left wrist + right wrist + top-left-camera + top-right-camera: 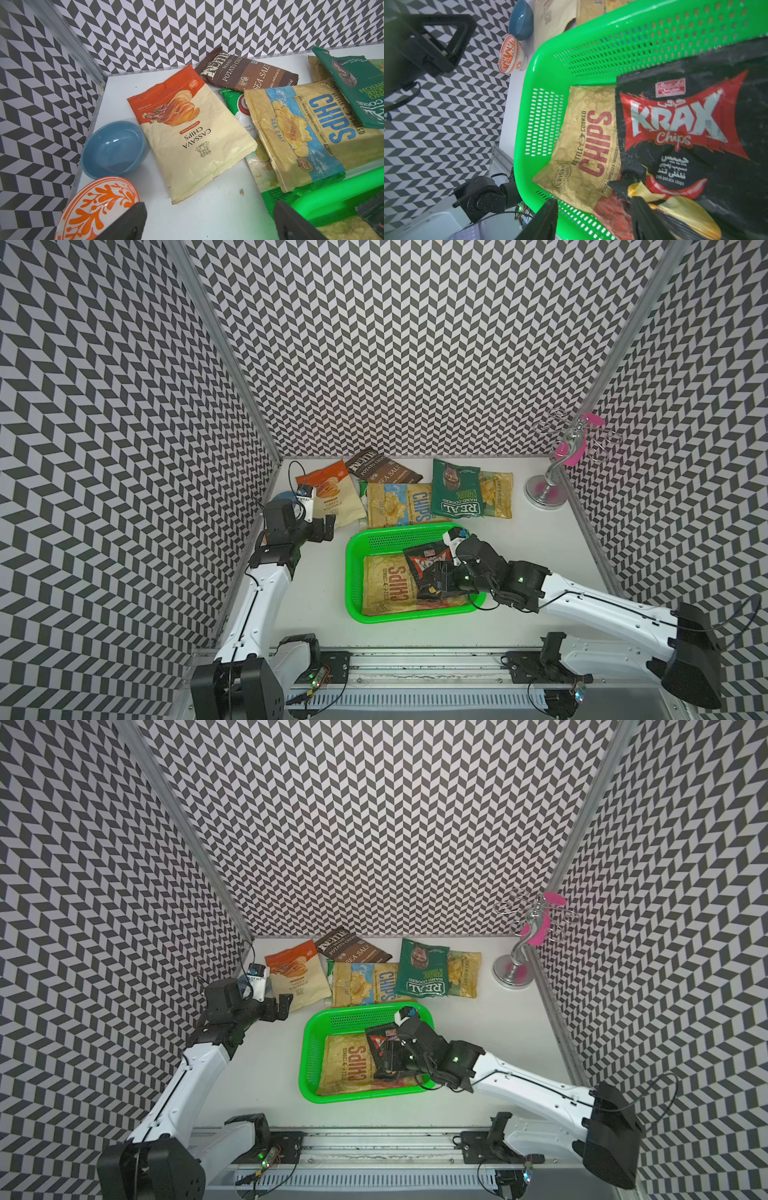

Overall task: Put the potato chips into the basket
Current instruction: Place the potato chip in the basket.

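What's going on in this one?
The right gripper hangs open over the green basket, where a black-red KRAX bag lies on a tan CHIPS bag. The left gripper, open and empty, hovers by the orange-cream cassava bag. That bag, the brown SEA SALT bag, the dark green REAL bag and others lie outside the basket.

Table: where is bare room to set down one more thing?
Bare table lies between the green basket and the left arm, and between the REAL bag, the silver stand and the basket. The back row of bags is crowded, overlapping.
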